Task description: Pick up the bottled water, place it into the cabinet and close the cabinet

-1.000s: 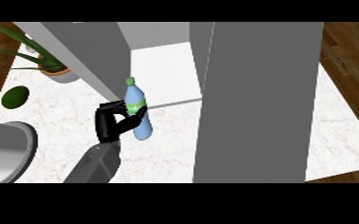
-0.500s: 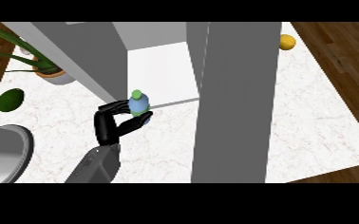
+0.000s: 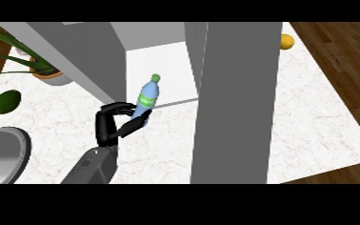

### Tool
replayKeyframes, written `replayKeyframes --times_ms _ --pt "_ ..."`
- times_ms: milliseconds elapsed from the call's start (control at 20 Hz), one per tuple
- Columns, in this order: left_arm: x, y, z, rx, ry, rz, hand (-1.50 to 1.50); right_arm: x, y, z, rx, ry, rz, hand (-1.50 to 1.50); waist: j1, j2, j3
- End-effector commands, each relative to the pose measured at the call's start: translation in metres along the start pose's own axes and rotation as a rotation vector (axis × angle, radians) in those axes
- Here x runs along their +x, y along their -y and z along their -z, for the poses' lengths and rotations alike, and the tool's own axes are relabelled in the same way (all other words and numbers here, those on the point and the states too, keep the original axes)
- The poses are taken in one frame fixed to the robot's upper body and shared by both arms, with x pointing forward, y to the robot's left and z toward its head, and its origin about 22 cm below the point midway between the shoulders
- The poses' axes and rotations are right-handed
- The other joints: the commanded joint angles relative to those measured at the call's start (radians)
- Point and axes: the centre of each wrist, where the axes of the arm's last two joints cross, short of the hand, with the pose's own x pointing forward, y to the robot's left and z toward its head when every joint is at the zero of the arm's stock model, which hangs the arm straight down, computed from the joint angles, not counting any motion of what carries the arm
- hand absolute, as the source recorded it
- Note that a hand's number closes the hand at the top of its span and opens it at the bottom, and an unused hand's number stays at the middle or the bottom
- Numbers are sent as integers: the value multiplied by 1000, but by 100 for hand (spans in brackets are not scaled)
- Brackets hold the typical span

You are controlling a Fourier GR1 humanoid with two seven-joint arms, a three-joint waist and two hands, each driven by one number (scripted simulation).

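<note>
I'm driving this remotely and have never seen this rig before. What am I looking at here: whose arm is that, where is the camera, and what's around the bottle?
The camera sits at the robot's head and looks steeply down at a white marbled counter. The grey forearm coming up from the lower edge ends in a black hand: that is the robot's left hand. Its fingers curl round the lower part of the bottled water, a light blue bottle with a green cap and label, tilted with the cap towards the cabinet. The cabinet is open; its white inside shows just beyond the bottle. The tall grey slab on the right is the cabinet door, swung out. The right hand is not in view. Also on the counter: a potted plant at left, a round grey dish at lower left, and a yellow fruit at top right.
</note>
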Motion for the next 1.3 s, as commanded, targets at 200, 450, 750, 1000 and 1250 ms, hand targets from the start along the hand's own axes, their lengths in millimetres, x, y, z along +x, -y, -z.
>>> replayKeyframes --times_ms 200,450,750,1000,1250 --pt "91 86 64 -187 181 -192 150 4 3 1 5 4 -27 -150 -6 0 -16" --pt "89 96 50 -205 153 -231 150 6 -1 -4 10 -21 -29 -150 11 -7 -17" --pt "88 102 43 -273 127 -289 150 16 -4 -4 45 -14 -66 -150 55 -13 -18" --pt "78 106 24 -330 74 -407 150 16 -1 -9 51 -40 -77 -150 100 -15 -17" --pt "77 104 19 -417 54 -483 150 29 -9 -21 83 -61 -96 150 131 -24 -15"
